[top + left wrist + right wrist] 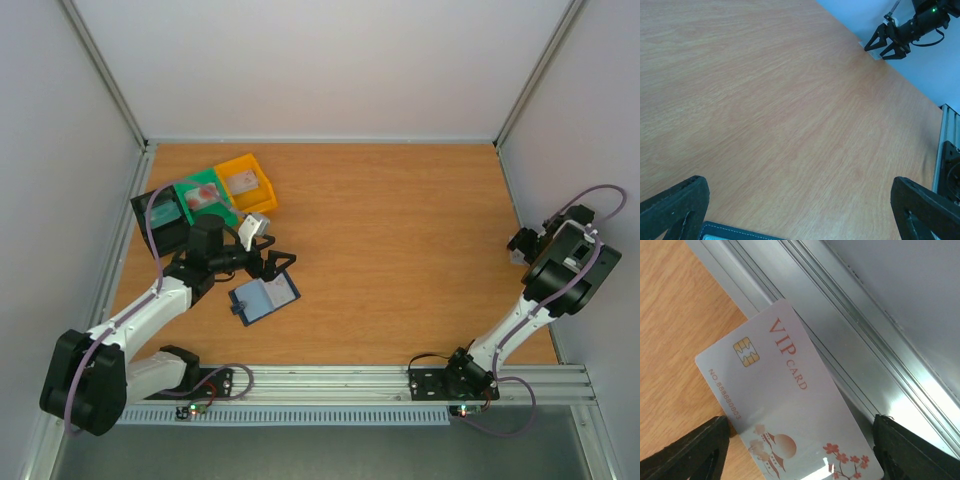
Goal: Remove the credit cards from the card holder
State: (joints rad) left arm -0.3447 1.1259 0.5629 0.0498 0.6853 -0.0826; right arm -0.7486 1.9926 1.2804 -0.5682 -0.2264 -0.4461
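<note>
The card holder (268, 298) is lying open on the table, and the left gripper (799, 190) is hovering right over it with its jaws spread wide, gripping nothing. Just behind the card holder, the yellow bin (266, 190) is sitting with its neighbours. Way off to the card holder's right, the right gripper (801, 422) is straddling a pale VIP card (785, 400) by the table's rail (can't tell if it's actually pinching). That card's looking light, stiff and slick, so I'd be taking it by its long edges.
</note>
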